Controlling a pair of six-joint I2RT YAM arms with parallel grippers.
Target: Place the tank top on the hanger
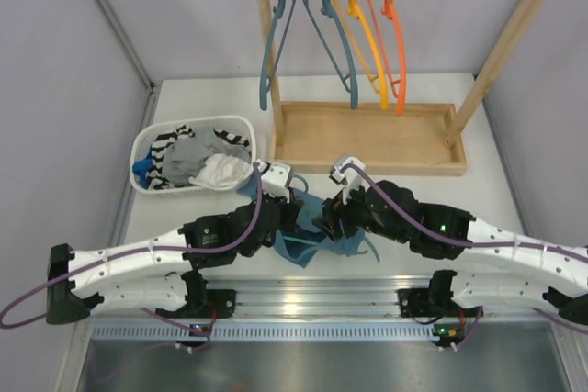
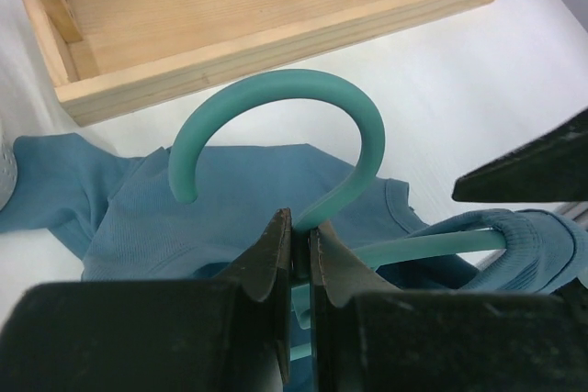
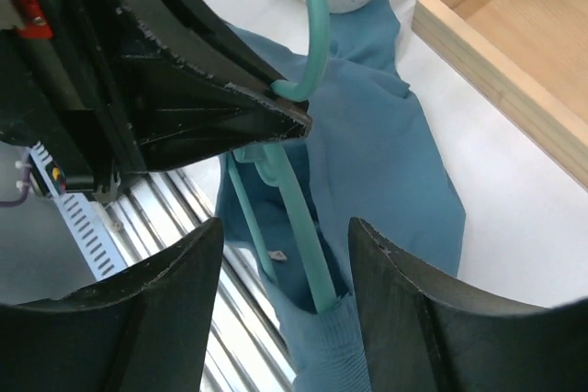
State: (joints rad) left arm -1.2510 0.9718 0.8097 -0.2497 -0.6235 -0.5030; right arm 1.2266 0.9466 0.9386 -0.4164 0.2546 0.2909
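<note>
**Left gripper clamps the hanger's neck; right gripper is released around its arm**

The left gripper [image 2: 299, 227] is clenched on the neck of the light teal hanger [image 2: 276, 89], just below the hook, which curves upright above the fingers. The right gripper [image 3: 285, 227] stands open. One hanger arm and a fold of the tank top [image 2: 239, 190] pass between its fingers, and neither pad clearly touches them.

The two grippers meet closely over the middle of the table [image 2: 459, 89], midway between the arm bases. Bare white surface separates them from the wooden rack base [image 2: 276, 43] behind. A white laundry basket [image 1: 147, 140] sits at the rear left.

The dusty blue tank top lies rumpled on the table under the hanger, its lower part draping toward the near edge. One strap is bunched over the end of a hanger arm.
</note>
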